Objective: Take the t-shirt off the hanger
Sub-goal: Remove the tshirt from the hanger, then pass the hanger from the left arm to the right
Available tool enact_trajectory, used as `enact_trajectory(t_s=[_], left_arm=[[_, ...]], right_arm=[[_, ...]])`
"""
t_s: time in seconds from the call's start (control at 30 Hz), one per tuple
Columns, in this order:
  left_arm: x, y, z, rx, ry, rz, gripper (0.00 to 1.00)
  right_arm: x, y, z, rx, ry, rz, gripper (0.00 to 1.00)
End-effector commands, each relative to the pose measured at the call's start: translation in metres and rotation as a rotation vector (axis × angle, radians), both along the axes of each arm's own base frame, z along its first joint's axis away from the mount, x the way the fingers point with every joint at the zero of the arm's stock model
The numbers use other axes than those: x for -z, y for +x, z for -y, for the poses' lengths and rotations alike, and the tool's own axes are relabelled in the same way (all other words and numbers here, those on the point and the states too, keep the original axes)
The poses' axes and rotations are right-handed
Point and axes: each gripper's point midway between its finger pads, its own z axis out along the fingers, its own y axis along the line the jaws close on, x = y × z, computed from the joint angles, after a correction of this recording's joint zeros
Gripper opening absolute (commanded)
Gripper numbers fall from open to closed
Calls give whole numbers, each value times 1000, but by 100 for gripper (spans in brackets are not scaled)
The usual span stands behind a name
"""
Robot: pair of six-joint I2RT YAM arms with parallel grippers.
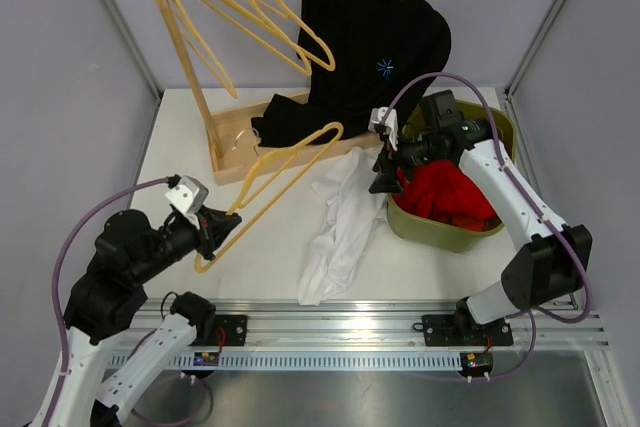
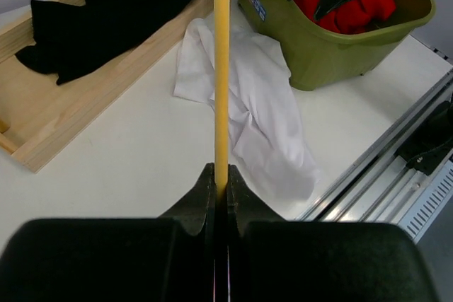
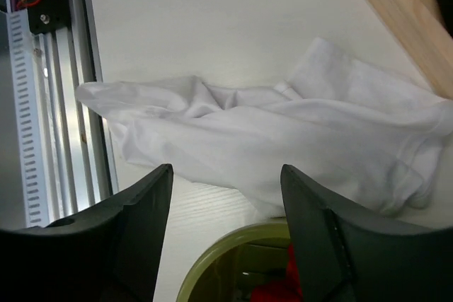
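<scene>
Top view: left gripper (image 1: pixel 213 230) is clamped on the low end of the yellow hanger (image 1: pixel 290 162), which slants up bare toward the rack (image 1: pixel 177 42). The white t-shirt (image 1: pixel 338 217) lies crumpled on the table (image 1: pixel 170 157), just beside the green bin (image 1: pixel 440 232) and, as far as I can tell, clear of the hanger. Right gripper (image 1: pixel 383 175) hangs over the bin's edge.

Left wrist: jaws pinch the hanger (image 2: pixel 221 68) bar tight. The t-shirt (image 2: pixel 258 111) is crumpled beyond it.

Right wrist: fingers (image 3: pixel 141 224) stand spread with nothing between them, and the t-shirt (image 3: pixel 283 139) lies loose below.

My read: the shirt is off and the right gripper is opening to grasp again. After that I'd lift the right arm straight up so no fold snags, then keep the hanger's free end away from the cloth when setting it down.
</scene>
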Motion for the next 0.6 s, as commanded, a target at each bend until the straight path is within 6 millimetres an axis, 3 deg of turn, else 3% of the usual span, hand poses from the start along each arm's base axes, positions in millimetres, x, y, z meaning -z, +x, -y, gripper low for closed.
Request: enact_trajectory(t_s=[0.0, 0.03, 0.07, 0.1, 0.23, 0.3, 0.43, 0.57], left_arm=[[-6, 4, 24, 147, 7, 46, 0], [-5, 2, 28, 179, 15, 50, 0], [-2, 1, 31, 219, 39, 72, 0], [0, -2, 37, 266, 43, 66, 0], [6, -2, 45, 324, 55, 79, 0], [9, -3, 47, 352, 62, 98, 0], [14, -8, 50, 403, 71, 141, 0], [10, -13, 53, 440, 59, 199, 0]], right_arm=[[-37, -13, 13, -107, -13, 264, 70], [-45, -17, 15, -152, -4, 315, 71], [-47, -37, 17, -225, 17, 301, 72], [-54, -40, 20, -279, 24, 382, 72], [-75, -43, 32, -287, 27, 420, 73], [-74, -39, 39, -304, 24, 411, 73], [-66, -63, 40, -395, 56, 298, 73], [-63, -62, 33, -403, 107, 249, 71]])
